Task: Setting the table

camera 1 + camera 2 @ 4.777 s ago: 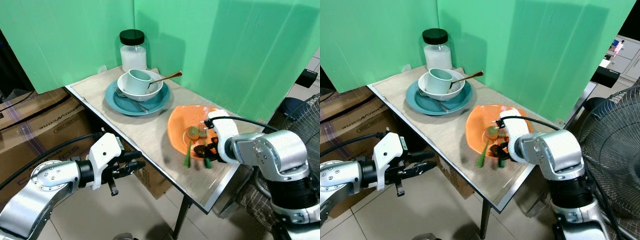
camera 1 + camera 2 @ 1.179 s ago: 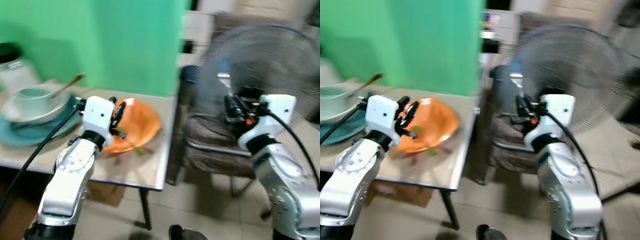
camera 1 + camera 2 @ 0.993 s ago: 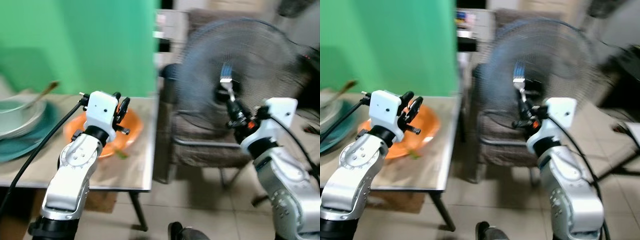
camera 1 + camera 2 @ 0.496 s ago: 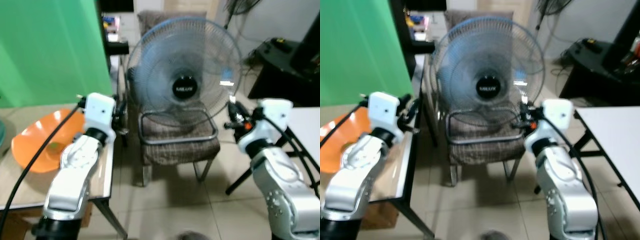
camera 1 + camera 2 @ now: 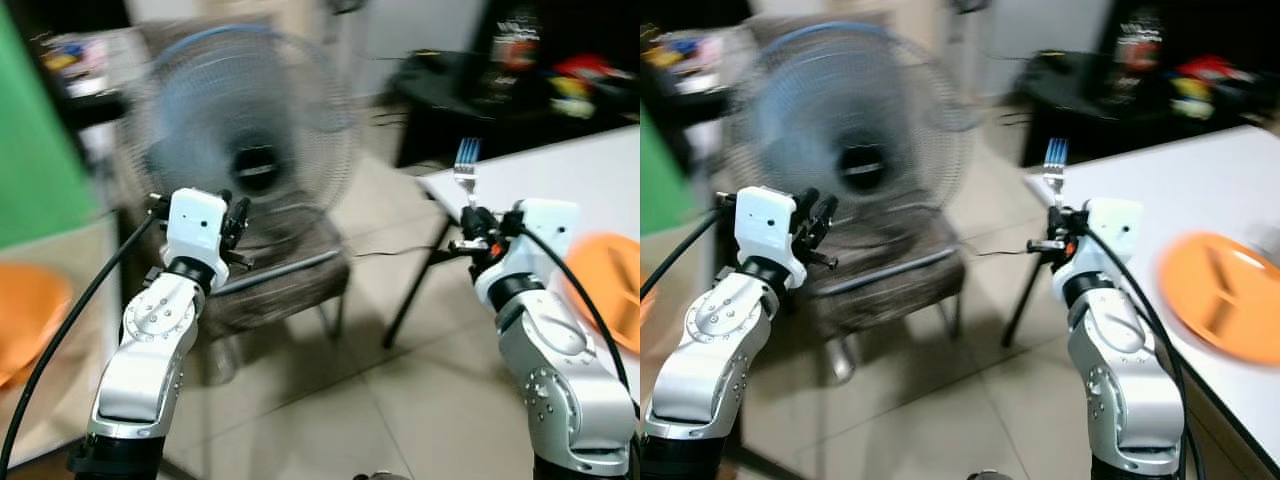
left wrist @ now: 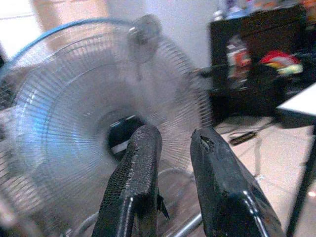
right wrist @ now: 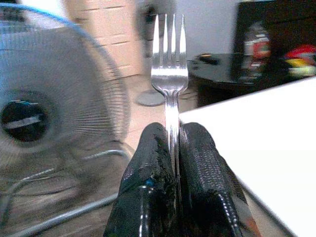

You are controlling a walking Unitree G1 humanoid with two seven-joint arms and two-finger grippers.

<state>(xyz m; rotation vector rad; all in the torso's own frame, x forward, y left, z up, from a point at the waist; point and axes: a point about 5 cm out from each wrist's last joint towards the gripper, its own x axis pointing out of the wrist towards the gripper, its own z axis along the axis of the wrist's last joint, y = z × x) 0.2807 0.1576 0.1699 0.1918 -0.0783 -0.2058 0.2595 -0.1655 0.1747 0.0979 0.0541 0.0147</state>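
About level, the fork point(image 7: 169, 74) sits pinched in the right hand point(image 7: 170, 148).

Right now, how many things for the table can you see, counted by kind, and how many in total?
Fork: 1, about level in the shut right gripper.
Orange plates: 2, one on the white table at the right, one at the far left edge.
Grey cup: 1, at the right edge.
Total: 4.
The left gripper holds nothing; its fingers stand a little apart.

Even indoor light is seen; head views are smeared by motion blur, the fan point(image 5: 245, 130) and orange plate point(image 5: 1225, 295) softened; wrist views are sharper up close, backgrounds blurred
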